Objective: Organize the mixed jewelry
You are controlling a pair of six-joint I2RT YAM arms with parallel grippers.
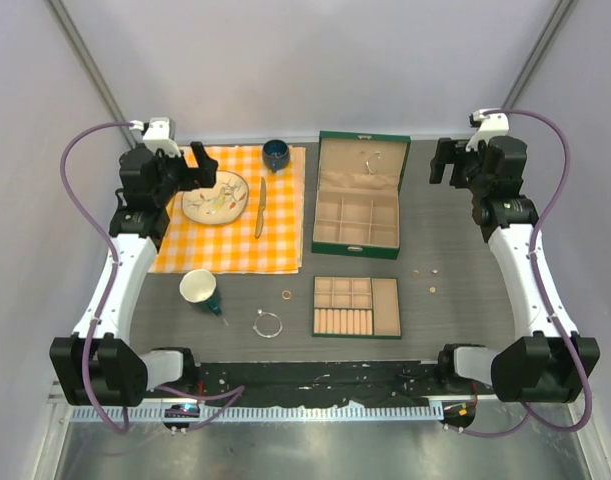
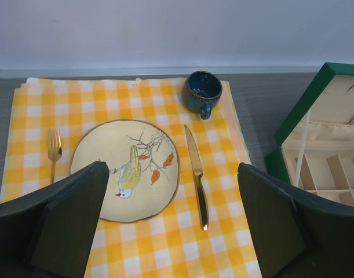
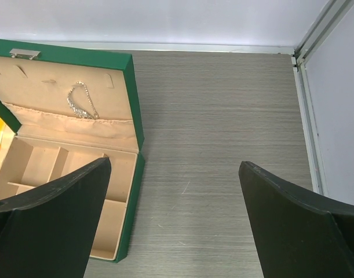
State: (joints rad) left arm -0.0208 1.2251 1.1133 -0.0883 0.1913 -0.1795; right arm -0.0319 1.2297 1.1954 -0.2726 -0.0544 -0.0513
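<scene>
The wire bangle (image 1: 268, 324) and gold ring (image 1: 286, 295) are laid by the near edge of the tabletop (image 1: 447, 232), the studs (image 1: 432, 289) toward its right edge. The left hand (image 2: 172, 174) and right hand (image 3: 175, 168) are released and empty, far back. Such tiny pieces could be nudged away or dropped on the smooth grey surface, which is enclosed by pale walls (image 1: 285, 60).

A thin silver bangle (image 1: 268, 324) and a small gold ring (image 1: 286, 295) are laid flat left of the green tray (image 1: 388, 307). Three studs (image 1: 431, 289) are scattered to its right.

Yellow-and-white checked cloth (image 2: 43, 110), cream plate (image 2: 98, 150) painted with a yellow bird, dark blue cup (image 2: 201, 91), gold knife (image 2: 195, 174), green box (image 3: 66, 59) lined beige, grey wood-grain worktop (image 3: 223, 127).
</scene>
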